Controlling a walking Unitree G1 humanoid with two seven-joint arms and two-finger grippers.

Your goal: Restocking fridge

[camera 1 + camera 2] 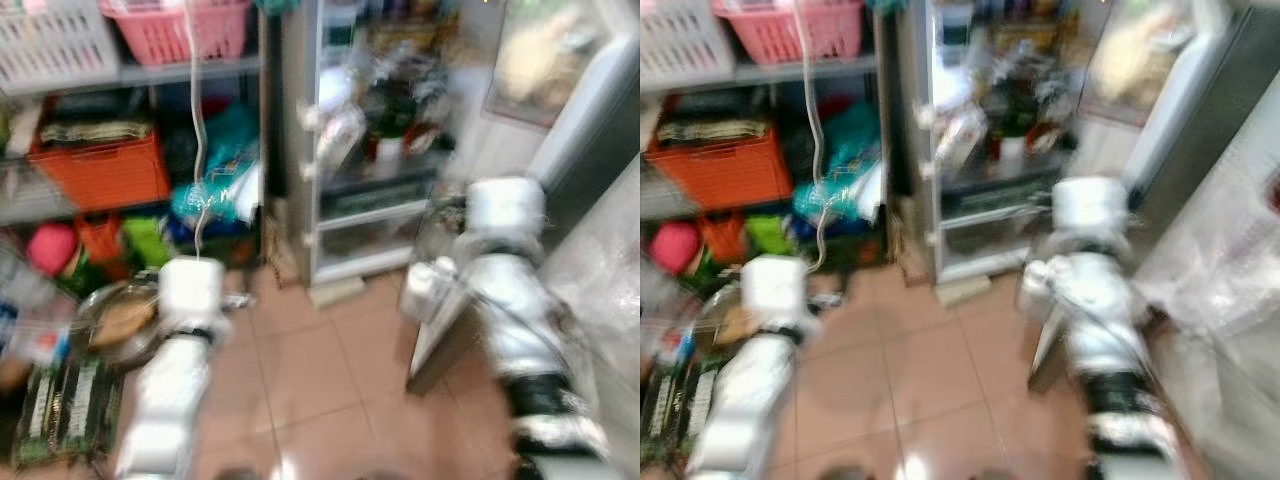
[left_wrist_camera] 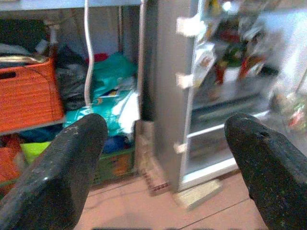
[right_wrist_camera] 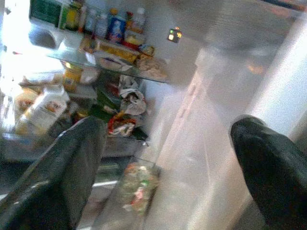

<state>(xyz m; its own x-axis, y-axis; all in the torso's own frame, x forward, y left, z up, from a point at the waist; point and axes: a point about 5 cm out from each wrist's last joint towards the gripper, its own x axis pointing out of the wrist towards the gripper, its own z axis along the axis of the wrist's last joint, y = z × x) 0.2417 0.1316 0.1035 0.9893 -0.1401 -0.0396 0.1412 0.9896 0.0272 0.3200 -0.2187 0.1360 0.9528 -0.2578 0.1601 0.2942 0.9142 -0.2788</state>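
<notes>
Tiled floor [image 1: 300, 380] w/ open fridge [image 1: 380, 140] ahead, both tools, left tool [image 2: 165, 158] & right tool [image 3: 168, 163], spread wide, holding nothing.

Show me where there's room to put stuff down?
The tiled floor in front of the open fridge, between both arms, looks bare. The fridge shelves and the storage rack with the orange crate look packed.

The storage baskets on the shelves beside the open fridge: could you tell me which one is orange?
The orange slatted plastic crate on the middle shelf. The pink basket and the white basket stand on the shelf above it.
</notes>
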